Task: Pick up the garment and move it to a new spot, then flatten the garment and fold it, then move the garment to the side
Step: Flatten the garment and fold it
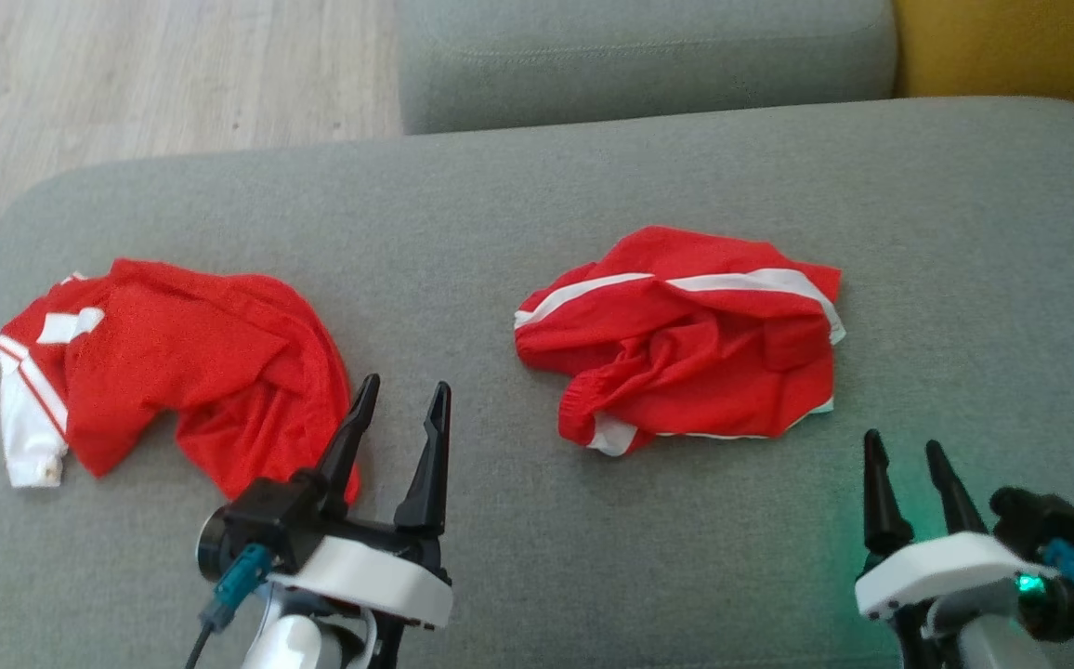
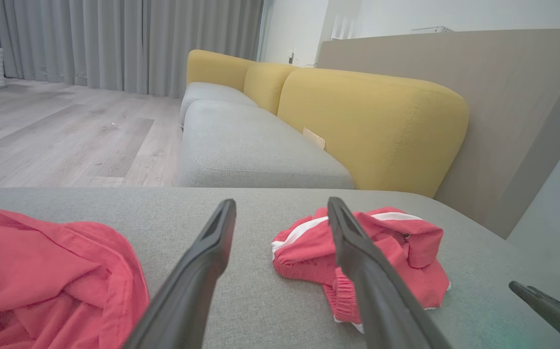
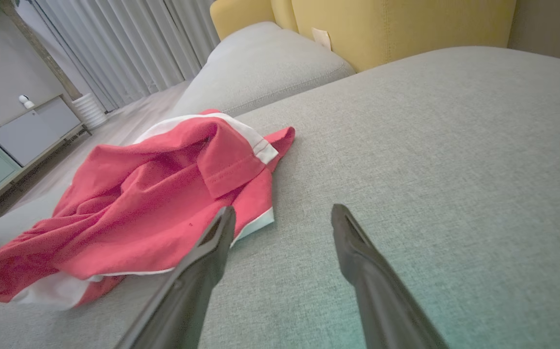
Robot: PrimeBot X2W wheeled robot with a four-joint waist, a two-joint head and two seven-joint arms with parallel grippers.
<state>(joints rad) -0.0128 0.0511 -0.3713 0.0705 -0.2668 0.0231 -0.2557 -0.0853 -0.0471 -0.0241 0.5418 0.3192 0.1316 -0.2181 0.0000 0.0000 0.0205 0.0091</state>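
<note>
Both wide open, nothing held. Left gripper (image 1: 402,386) sits just beside the jersey (image 1: 184,362), so likely staged to pick it. Right gripper (image 1: 901,444) is moving toward the shorts (image 1: 686,334). Jersey is crumpled at the cushion's (image 1: 537,186) left end, print probably face-down.
</note>
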